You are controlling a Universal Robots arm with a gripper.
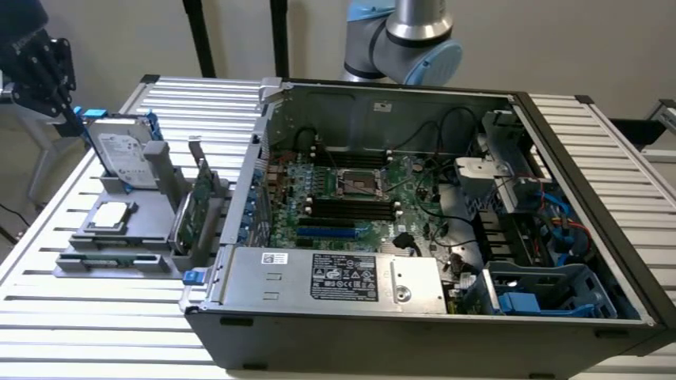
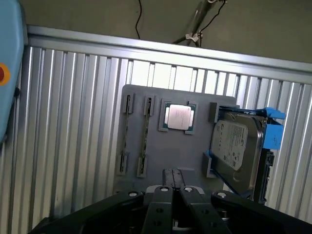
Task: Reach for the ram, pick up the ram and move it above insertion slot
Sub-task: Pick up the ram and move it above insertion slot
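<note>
The ram point(image 2: 143, 140) is a thin stick standing on edge in a slot of the grey fixture plate point(image 2: 195, 156). It also lies along the fixture's near end as a narrow strip, the ram point(image 1: 112, 260). My black gripper point(image 1: 40, 70) hangs high at the exterior view's left, to the left of the hard drive, well clear of the ram. From the wrist, the gripper point(image 2: 174, 197) has its two fingers together with nothing between them. The insertion slots point(image 1: 351, 207) are dark rows on the motherboard inside the open case.
A hard drive point(image 2: 238, 148) in a blue bracket stands upright on the fixture, beside a CPU point(image 2: 179, 117). A green expansion card point(image 1: 191, 212) stands between the fixture and the computer case point(image 1: 317, 332). Everything rests on a slatted aluminium table point(image 1: 95, 324).
</note>
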